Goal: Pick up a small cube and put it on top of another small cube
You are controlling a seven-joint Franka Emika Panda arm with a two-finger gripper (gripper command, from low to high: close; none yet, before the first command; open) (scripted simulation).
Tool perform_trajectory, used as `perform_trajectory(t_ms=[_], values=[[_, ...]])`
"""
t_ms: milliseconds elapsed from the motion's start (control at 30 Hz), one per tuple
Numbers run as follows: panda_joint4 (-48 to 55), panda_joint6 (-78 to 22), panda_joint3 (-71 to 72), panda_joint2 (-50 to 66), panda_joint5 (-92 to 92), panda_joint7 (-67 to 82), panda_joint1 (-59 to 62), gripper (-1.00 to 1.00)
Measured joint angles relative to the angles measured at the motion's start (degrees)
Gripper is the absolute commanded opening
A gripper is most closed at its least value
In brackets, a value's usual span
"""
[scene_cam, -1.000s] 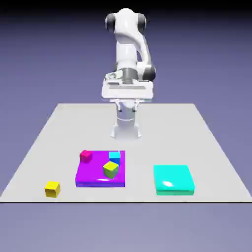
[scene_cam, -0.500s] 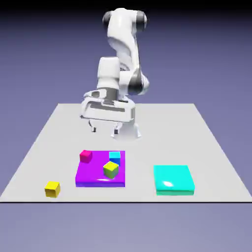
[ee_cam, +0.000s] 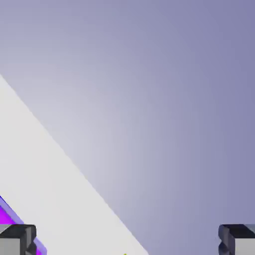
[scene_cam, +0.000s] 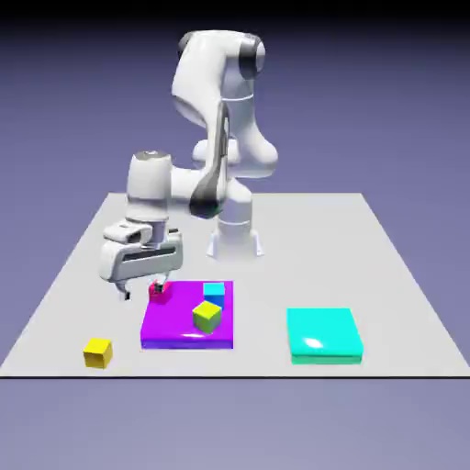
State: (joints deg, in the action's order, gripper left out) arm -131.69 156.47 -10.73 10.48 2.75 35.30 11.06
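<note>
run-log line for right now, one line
phase: approach, likely toward yellow cube | gripper: open, empty, above table | yellow cube: on table beside purple pad | stack: not made

Change in the pose of the arm (scene_cam: 218,78), exterior view. The arm, first folded above its base (scene_cam: 235,234), has swung toward the exterior view's left and reached forward and down. The wrist (scene_cam: 150,188), formerly in line with the base, now lies well to its left, leaving more of the base exposed. The fingers (scene_cam: 126,296) have descended from in front of the base to near the purple pad (scene_cam: 188,321); one now partly hides the pink cube (scene_cam: 163,298), previously in full view.
</note>
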Motion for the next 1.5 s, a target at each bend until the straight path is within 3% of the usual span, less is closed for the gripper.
perform_trajectory(t_ms=[467, 633, 667, 733, 900, 1500], values=[[12.46, -7.46, -4.56, 18.34, 1.17, 33.06, 5.01, 0.0], [14.83, -1.51, -2.42, 26.64, 3.35, 34.43, 7.12, 0.0], [15.13, -0.76, -2.15, 27.67, 3.62, 34.6, 7.39, -1.0], [15.13, -0.78, -2.15, 27.68, 3.62, 34.6, 7.39, -1.0], [11.58, -7.75, -4.42, 17.3, 0.81, 31.83, 4.63, -1.0], [-20.0, -16.38, 0.89, -20.07, -11.3, -11.8, -8.71, -1.0]])
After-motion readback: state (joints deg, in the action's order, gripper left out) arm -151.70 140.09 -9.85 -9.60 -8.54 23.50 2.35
